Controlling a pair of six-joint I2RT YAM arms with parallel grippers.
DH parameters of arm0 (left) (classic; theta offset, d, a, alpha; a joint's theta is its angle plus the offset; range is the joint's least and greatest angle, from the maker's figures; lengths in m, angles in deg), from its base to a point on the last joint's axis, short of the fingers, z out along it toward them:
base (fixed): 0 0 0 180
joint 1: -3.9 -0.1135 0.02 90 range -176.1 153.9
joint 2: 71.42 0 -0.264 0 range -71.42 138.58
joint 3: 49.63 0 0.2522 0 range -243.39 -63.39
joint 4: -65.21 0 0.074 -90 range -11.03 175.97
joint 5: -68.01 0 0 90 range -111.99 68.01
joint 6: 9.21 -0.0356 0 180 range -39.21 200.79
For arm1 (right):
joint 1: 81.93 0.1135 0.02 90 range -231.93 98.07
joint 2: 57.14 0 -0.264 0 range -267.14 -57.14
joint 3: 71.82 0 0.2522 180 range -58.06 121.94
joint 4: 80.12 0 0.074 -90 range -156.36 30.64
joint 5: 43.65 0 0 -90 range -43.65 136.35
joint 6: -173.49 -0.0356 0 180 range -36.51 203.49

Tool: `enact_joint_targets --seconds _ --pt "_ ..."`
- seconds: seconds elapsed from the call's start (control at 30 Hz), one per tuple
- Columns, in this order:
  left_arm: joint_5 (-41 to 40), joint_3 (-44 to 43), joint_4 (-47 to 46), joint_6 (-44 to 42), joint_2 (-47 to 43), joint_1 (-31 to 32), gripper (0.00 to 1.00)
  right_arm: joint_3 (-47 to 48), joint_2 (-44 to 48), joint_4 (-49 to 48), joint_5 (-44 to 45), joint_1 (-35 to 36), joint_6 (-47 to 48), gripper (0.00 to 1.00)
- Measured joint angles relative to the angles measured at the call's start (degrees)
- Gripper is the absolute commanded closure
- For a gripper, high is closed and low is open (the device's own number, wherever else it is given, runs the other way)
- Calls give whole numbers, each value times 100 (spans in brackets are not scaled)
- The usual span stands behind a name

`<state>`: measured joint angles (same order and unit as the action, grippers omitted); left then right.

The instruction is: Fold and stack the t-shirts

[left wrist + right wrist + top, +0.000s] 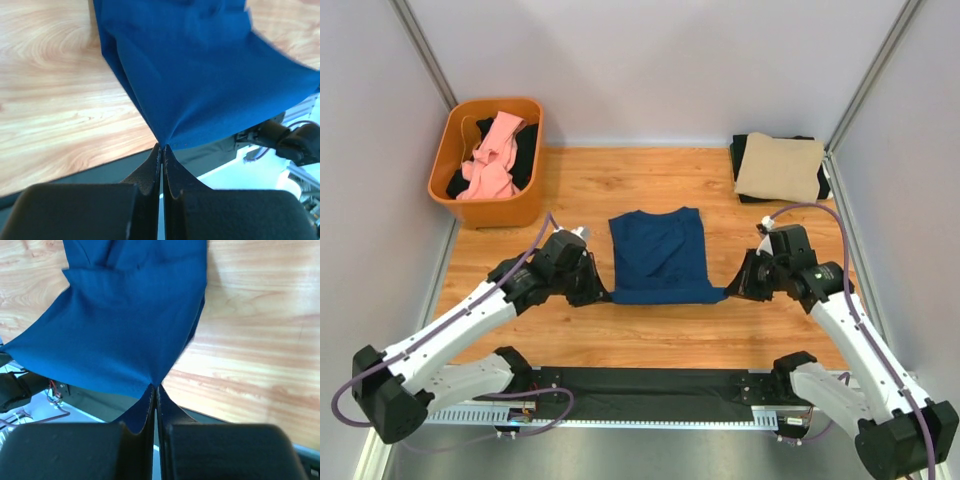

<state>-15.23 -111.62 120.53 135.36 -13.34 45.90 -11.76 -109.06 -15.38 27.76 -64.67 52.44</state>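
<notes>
A: Status: navy tee [660, 255] mid-desk [570, 190], near edge lifted. left pincer [603, 295] clamped on its near-left corner, right pincer [728, 293] clamped on the near-right. Hem taut between them.
B: Handling?
A: Light, limp cloth, so it'll sag and crease. Corners are the right hold; lift both evenly.
B: Count?
A: One navy. One tan tee [780, 165] folded on one black tee [736, 160], far right. In the orange basket [490, 212]: one pink tee [492, 160] plus black cloth [527, 150], number unclear.
</notes>
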Motion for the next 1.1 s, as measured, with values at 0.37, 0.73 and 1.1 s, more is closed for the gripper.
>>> enact_joint_targets --seconds 0.37,0.73,1.1 --pt "-341 -1902 901 -210 837 -579 100 1775 -1397 466 439 20 52 100" --pt "345 -2811 909 -852 2677 -1843 100 3189 -3681 278 457 -79 306 100" --pt "999 -5289 866 -1423 5939 -2531 100 5578 -6467 195 393 -372 599 100"
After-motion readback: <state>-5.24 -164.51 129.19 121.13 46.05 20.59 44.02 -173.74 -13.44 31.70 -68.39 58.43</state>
